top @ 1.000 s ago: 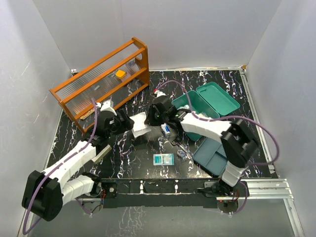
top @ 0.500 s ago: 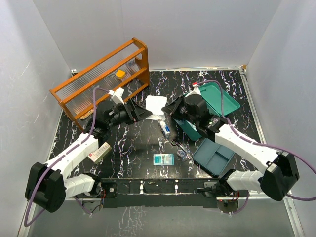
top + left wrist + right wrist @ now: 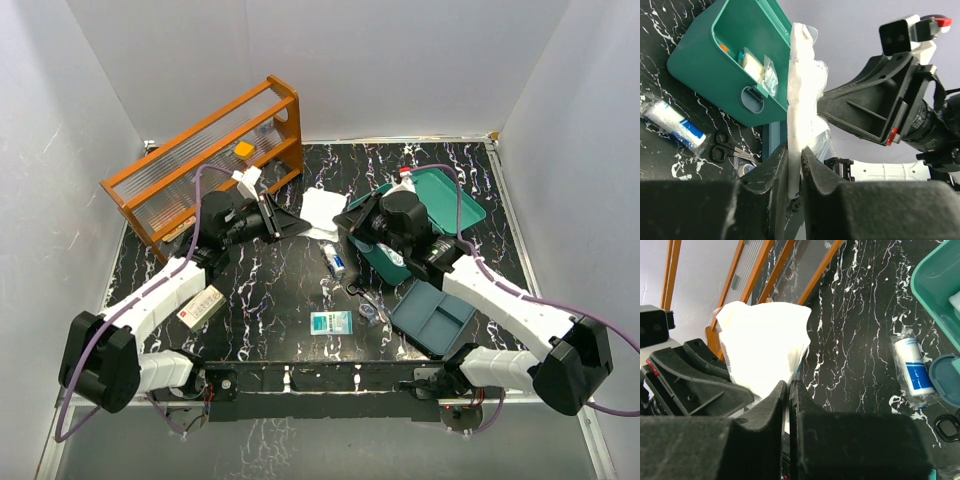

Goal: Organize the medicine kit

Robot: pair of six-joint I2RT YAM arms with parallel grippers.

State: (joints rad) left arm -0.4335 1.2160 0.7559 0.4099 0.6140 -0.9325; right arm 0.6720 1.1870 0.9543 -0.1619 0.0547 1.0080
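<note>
A white pad in a clear wrapper (image 3: pixel 320 210) hangs above the table's middle, held from both sides. My left gripper (image 3: pixel 291 225) is shut on its flat body, which stands edge-on as the pad (image 3: pixel 800 85) between the black fingers of the left gripper (image 3: pixel 794 150). My right gripper (image 3: pixel 346 222) is shut on the pad's lower corner; the pad (image 3: pixel 762 342) fans out above the right gripper (image 3: pixel 789 385). The teal medicine kit (image 3: pixel 450 195) lies open behind the right arm. The left wrist view shows the kit (image 3: pixel 705 65) holding several wrapped items.
An orange rack (image 3: pixel 200 165) stands at the back left. A blue-grey divided tray (image 3: pixel 432 315) lies at the front right. On the table lie a bandage roll (image 3: pixel 335 262), scissors (image 3: pixel 362 293), a small teal-and-white box (image 3: pixel 331 321) and a red-and-white box (image 3: pixel 200 305).
The left jaws, wide a moment ago, have closed on the pad. The right arm has drawn back from left of centre toward the kit, still pinching the pad.
</note>
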